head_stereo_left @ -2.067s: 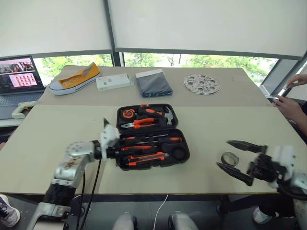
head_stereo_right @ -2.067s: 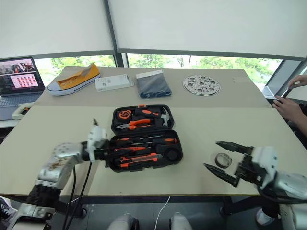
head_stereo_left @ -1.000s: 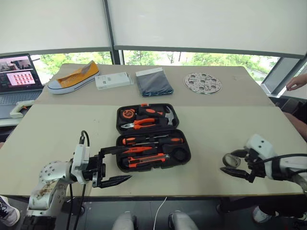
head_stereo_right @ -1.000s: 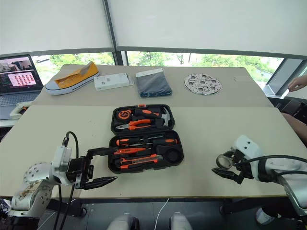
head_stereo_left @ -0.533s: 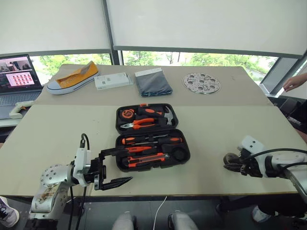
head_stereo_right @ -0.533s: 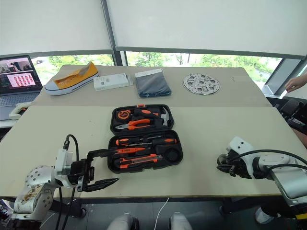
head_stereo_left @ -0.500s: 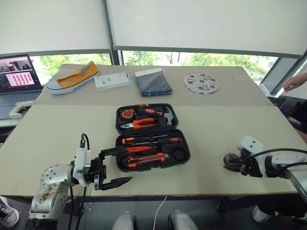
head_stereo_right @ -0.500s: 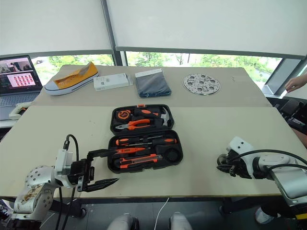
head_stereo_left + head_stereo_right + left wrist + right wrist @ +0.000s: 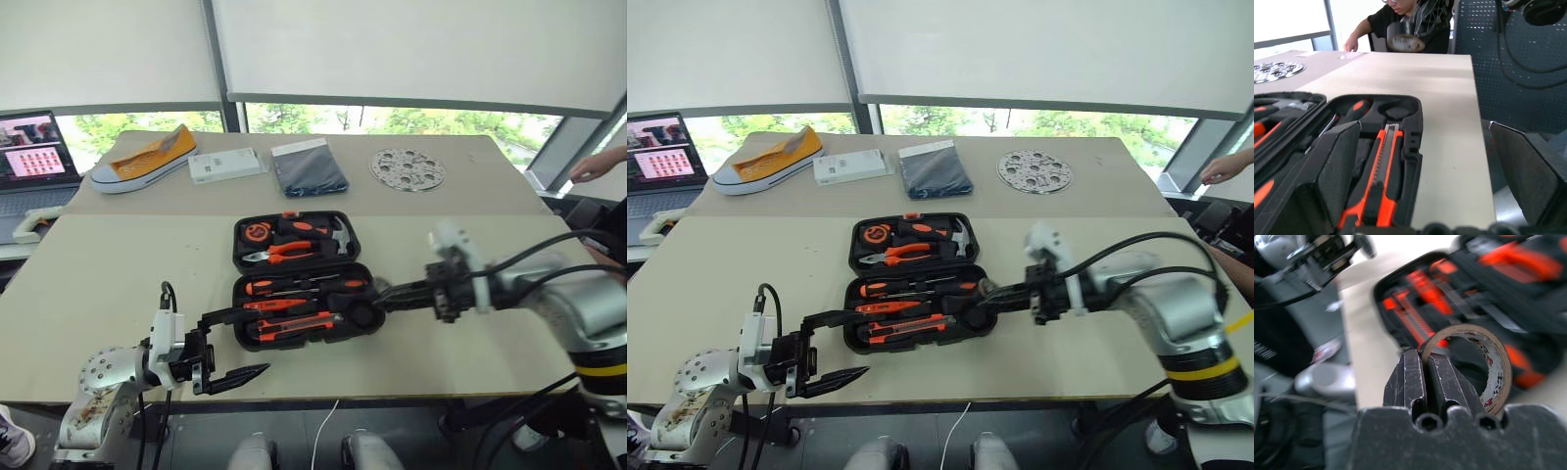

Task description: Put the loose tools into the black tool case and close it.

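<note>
**Tape ring over the case**

Now my right claw (image 9: 1425, 382) is clamped shut on the wall of the small grey tape ring (image 9: 1474, 363), one finger inside the hoop and one outside, and I've got it at the near right corner of the open black plastic clamshell tool case (image 9: 306, 277) on the pale bench (image 9: 118, 264). By my reckoning this is the last loose piece: the two black-and-orange-handled screwdrivers (image 9: 304, 286), the orange-black utility knife (image 9: 297, 325) and what looks like the slim orange one are seated in the near tray.

What matters for the drop is this: the round moulded recess (image 9: 1396, 111) sits at the right end of that near tray, just beyond the knife's tip, and my right claw points leftward and slightly down at it, reaching in from the case's right side. The ring hangs from the claw tip, its hoop standing rather than flat, so I judge it needs laying over before release.

My left claw (image 9: 233, 350) waits wide open at the bench's front edge, off the case's near left corner, holding nothing. The right is plainly the nearer arm.
</note>
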{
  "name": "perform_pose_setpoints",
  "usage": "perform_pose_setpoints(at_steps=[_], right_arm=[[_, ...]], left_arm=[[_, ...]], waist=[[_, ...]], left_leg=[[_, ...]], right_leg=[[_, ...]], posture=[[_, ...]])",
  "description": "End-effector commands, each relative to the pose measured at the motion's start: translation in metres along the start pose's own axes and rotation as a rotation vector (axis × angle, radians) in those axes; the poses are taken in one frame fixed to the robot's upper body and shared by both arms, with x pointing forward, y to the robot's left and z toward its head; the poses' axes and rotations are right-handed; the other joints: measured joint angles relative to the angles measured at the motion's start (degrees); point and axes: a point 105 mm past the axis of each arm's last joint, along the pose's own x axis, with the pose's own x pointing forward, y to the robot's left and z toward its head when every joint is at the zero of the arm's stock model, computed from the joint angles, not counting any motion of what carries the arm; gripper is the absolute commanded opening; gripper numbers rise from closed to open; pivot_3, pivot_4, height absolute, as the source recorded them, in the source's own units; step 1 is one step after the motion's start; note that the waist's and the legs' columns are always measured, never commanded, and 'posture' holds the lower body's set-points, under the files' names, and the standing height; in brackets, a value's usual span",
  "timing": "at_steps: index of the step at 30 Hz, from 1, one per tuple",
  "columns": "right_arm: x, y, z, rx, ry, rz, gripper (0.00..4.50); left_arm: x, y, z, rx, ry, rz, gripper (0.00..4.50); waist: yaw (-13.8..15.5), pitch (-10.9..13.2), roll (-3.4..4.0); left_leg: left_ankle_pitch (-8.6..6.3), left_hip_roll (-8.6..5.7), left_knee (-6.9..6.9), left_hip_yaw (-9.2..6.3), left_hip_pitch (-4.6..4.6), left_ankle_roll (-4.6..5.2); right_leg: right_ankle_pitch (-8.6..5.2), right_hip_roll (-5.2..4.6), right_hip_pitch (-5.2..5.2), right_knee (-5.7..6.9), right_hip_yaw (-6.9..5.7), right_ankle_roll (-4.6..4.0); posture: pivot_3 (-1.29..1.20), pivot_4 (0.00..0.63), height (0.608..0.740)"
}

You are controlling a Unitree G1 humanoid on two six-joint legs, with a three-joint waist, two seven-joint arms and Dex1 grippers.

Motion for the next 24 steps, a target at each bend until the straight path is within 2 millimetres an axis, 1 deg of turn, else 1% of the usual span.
perform_pose_setpoints(at_steps=[1,3,5,7,9,10,12,14,15,16,17,18,19,20,22,24], right_arm=[[-0.001,-0.015,-0.010,-0.048,0.099,-0.078,0.07],[0.005,-0.022,-0.012,-0.034,0.098,-0.092,0.07],[0.008,-0.023,-0.016,-0.017,0.116,-0.095,0.07],[0.009,-0.025,-0.022,-0.014,0.147,-0.108,0.07],[0.008,-0.032,-0.025,-0.027,0.160,-0.159,0.07],[0.008,-0.033,-0.026,-0.030,0.174,-0.163,0.07],[0.008,-0.026,-0.030,0.015,0.208,-0.117,0.07],[0.013,-0.020,-0.021,0.009,0.167,-0.086,0.79],[0.014,-0.018,-0.016,-0.006,0.141,-0.078,0.99],[0.013,-0.015,-0.008,-0.010,0.091,-0.058,1.37],[0.011,-0.013,-0.001,-0.004,0.046,-0.044,1.66],[0.004,-0.014,0.006,-0.014,0.000,-0.053,1.99],[0.000,-0.015,0.011,-0.022,-0.027,-0.060,2.31],[-0.010,-0.018,0.011,-0.018,-0.050,-0.075,2.67],[-0.033,-0.023,0.012,0.028,-0.138,-0.090,2.67],[-0.047,-0.029,0.013,0.021,-0.205,-0.131,2.67]], left_arm=[[0.008,-0.004,0.010,0.040,-0.019,-0.026,4.50],[0.006,-0.002,0.012,0.050,-0.020,-0.010,4.50],[0.005,-0.001,0.014,0.056,-0.022,0.008,4.50],[0.004,-0.001,0.014,0.057,-0.022,0.018,4.50],[0.004,-0.001,0.015,0.057,-0.020,0.025,4.50],[0.004,-0.002,0.015,0.057,-0.019,0.026,4.50],[0.004,-0.002,0.015,0.055,-0.019,0.034,4.50],[0.004,0.001,0.013,0.056,-0.001,0.059,4.50],[0.003,0.002,0.010,0.052,0.031,0.067,4.50],[0.002,0.005,0.009,0.066,0.052,0.070,4.50],[0.000,0.008,0.009,0.076,0.068,0.084,4.50],[-0.005,0.014,0.011,0.088,0.079,0.112,4.50],[-0.008,0.018,0.012,0.095,0.083,0.132,4.50],[-0.014,0.025,0.015,0.100,0.089,0.171,4.50],[-0.033,0.044,0.024,0.108,0.088,0.299,4.50],[-0.050,0.064,0.028,0.089,0.090,0.449,4.50]], waist=[[0.33,0.00,0.00],[0.36,0.01,-0.01],[0.26,0.01,-0.01],[0.21,0.01,-0.01],[0.25,0.01,-0.01],[0.26,0.01,-0.01],[0.31,0.01,-0.01],[0.40,0.01,-0.02],[0.40,0.02,-0.02],[0.35,0.02,-0.02],[0.28,0.02,-0.02],[0.24,0.03,-0.01],[0.19,0.04,-0.02],[0.16,0.04,-0.02],[0.26,0.05,-0.04],[0.31,0.07,-0.07]], left_leg=[[0.00,-0.02,0.00,0.01,-0.04,0.00],[-0.01,-0.06,0.03,0.06,-0.12,0.01],[-0.02,-0.07,0.03,0.09,-0.13,0.03],[-0.03,-0.05,0.02,0.08,-0.10,0.04],[-0.03,-0.03,0.02,0.05,-0.08,0.04],[-0.03,-0.03,0.02,0.05,-0.06,0.04],[-0.02,-0.04,0.03,0.06,-0.03,0.03],[-0.02,-0.04,0.07,0.06,-0.02,0.03],[-0.02,-0.04,0.09,0.06,0.00,0.03],[-0.02,-0.04,0.09,0.05,-0.01,0.03],[-0.02,-0.03,0.09,0.06,-0.01,0.03],[-0.02,-0.03,0.09,0.05,-0.01,0.03],[-0.02,-0.03,0.08,0.05,-0.01,0.03],[-0.02,-0.02,0.08,0.05,-0.02,0.03],[-0.02,-0.01,0.08,0.04,-0.01,0.03],[-0.03,-0.02,0.07,0.01,-0.01,0.03]], right_leg=[[0.01,-0.04,-0.03,-0.01,0.01,0.03],[0.02,-0.08,-0.03,-0.11,0.03,0.10],[0.03,-0.07,-0.03,-0.16,0.03,0.12],[0.01,0.00,-0.03,-0.13,0.01,0.07],[-0.01,0.02,-0.02,-0.06,-0.03,0.03],[-0.01,0.02,-0.02,-0.05,-0.03,0.03],[-0.01,0.01,0.03,-0.05,-0.03,0.04],[0.02,-0.01,0.05,-0.05,-0.03,0.07],[0.02,-0.01,0.07,-0.06,-0.03,0.07],[0.02,-0.01,0.06,-0.06,-0.03,0.07],[0.02,0.00,0.05,-0.05,-0.03,0.07],[0.02,0.02,0.05,-0.05,-0.03,0.06],[0.02,0.03,0.03,-0.03,-0.03,0.05],[0.01,0.04,0.02,0.00,-0.03,0.05],[0.01,0.04,0.03,-0.01,-0.04,0.04],[0.00,0.03,0.07,-0.06,-0.09,0.05]], posture=[[0.00,0.150,0.740],[0.00,0.150,0.740],[0.00,0.150,0.740],[0.00,0.150,0.740],[0.00,0.150,0.740],[0.00,0.150,0.740],[0.00,0.150,0.740],[0.00,0.150,0.740],[0.00,0.150,0.740],[0.00,0.150,0.740],[0.00,0.150,0.740],[0.00,0.150,0.740],[0.00,0.150,0.740],[0.00,0.150,0.740],[0.00,0.150,0.740],[0.00,0.150,0.740]])
